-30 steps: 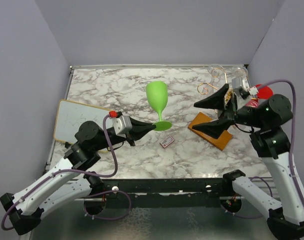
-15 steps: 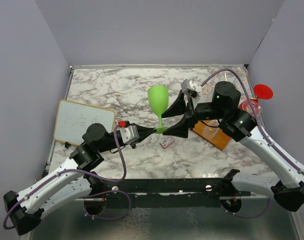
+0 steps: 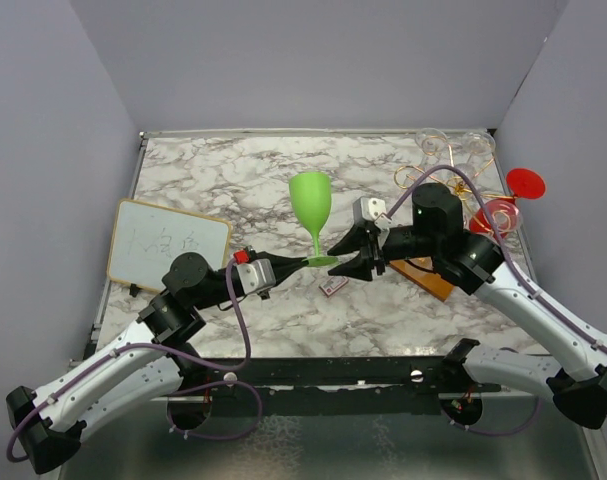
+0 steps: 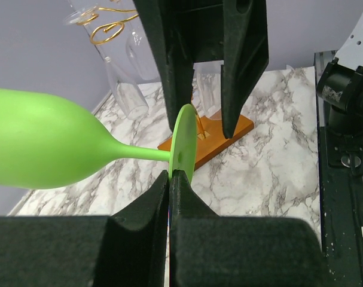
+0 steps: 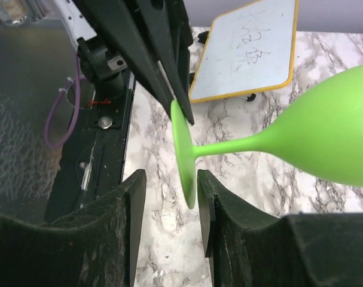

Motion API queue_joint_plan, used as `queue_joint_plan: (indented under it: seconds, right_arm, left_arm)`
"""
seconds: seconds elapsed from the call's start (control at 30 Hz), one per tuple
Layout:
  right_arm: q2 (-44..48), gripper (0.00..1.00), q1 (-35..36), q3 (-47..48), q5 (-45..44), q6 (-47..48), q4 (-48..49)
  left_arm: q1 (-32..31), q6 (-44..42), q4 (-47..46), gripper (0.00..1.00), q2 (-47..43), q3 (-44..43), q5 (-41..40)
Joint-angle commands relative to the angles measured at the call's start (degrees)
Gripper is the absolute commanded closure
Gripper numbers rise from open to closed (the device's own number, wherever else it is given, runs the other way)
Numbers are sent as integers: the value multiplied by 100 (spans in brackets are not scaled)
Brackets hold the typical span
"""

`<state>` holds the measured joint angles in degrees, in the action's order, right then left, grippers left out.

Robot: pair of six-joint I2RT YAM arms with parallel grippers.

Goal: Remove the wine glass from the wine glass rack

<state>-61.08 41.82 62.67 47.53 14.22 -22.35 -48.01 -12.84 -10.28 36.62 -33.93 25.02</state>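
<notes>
A green wine glass (image 3: 312, 205) is held on its side over the middle of the marble table, and my left gripper (image 3: 305, 262) is shut on the left edge of its foot (image 4: 182, 143). My right gripper (image 3: 335, 258) has come in from the right. Its jaws straddle the foot's opposite edge (image 5: 184, 156), narrowed but with a gap still showing on one side, so it is open (image 5: 171, 179). The wine glass rack (image 3: 435, 160) stands at the back right on its brown wooden base (image 3: 430, 273), with clear glasses (image 3: 475, 144) hanging from its gold arms.
A small whiteboard (image 3: 168, 243) leans at the left of the table. A little card-like item (image 3: 333, 284) lies just below the glass's foot. A red glass (image 3: 523, 184) sits by the right wall near the rack. Grey walls close in three sides.
My right arm swung left from the rack to the green glass's foot, its jaws narrowing around it. My left gripper, still gripping the foot, moved slightly down.
</notes>
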Motion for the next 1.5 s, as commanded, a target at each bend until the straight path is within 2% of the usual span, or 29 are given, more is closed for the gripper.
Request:
queue_joint_plan:
  seconds: [0.0,0.2,0.33,0.47,0.57,0.6,0.67,0.73,0.83,0.97,1.13,1.3,1.47]
  right_arm:
    - [223,64,36,-265,-88,525,78]
    - [187,79,32,-423,209,753,359]
    - [129,83,36,-469,58,695,635]
    - [161,97,36,-527,-91,749,781]
    - [177,98,36,-477,266,1262,503]
    - [210,98,36,-483,227,1308,481]
    - [321,98,36,-501,54,1433,364]
    - [481,98,36,-506,-97,1771,127]
    - [814,98,36,-543,-151,2637,-286]
    - [1509,98,35,-881,-217,4044,-645]
    - [2191,98,36,-1378,-656,5457,-969]
    - [2354,98,36,-1655,-1537,6515,-1300]
    - [2871,98,36,-2209,-1961,7229,-779]
  left_arm:
    - [11,-128,-228,100,-54,18,15]
    - [11,-21,-270,100,-37,-3,103]
    - [11,100,-280,100,-18,-50,173]
    - [11,235,-259,100,53,-131,195]
    - [11,563,-265,100,159,-281,-30]
    - [11,775,-253,90,200,-359,-146]
    - [11,1212,-147,61,274,-557,-279]
    - [15,1640,-74,37,307,-731,-297]
    - [11,2447,-195,20,312,-914,-362]
    - [11,3562,-187,12,394,-1284,-821]
    - [11,4733,1015,9,720,-2190,-1811]
    - [11,5522,1884,7,790,-2683,-2443]
    - [11,5884,2857,7,925,-3060,-2751]
